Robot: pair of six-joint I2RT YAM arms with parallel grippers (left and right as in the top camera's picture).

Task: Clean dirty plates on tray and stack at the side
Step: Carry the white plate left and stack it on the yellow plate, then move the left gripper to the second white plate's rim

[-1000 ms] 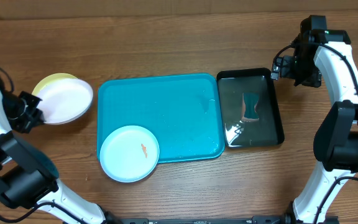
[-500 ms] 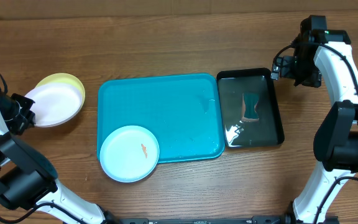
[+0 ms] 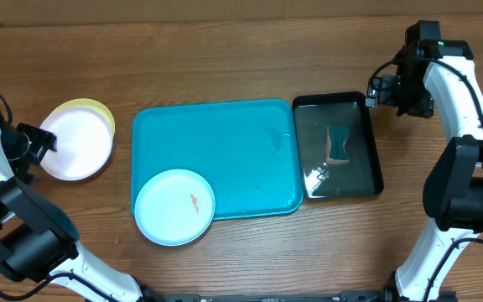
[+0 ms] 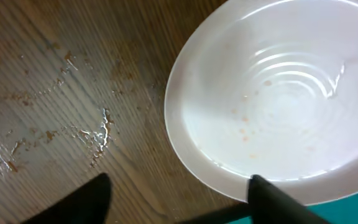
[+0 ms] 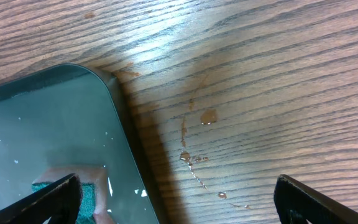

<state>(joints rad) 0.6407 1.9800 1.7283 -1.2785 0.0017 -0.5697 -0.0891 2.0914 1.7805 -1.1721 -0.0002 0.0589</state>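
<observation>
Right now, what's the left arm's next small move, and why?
Probably lift the left gripper clear of the white plate: its jaws stand open and the plate lies stacked on the yellow-green plate. The light blue plate, with an orange smear, waits on the tray.

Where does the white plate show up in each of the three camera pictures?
Overhead: the white plate is far left, atop the yellow-green plate, left of the turquoise tray.
Left wrist: it fills the upper right.
Right wrist: not in it.
Shared landmark: the wooden table.
</observation>
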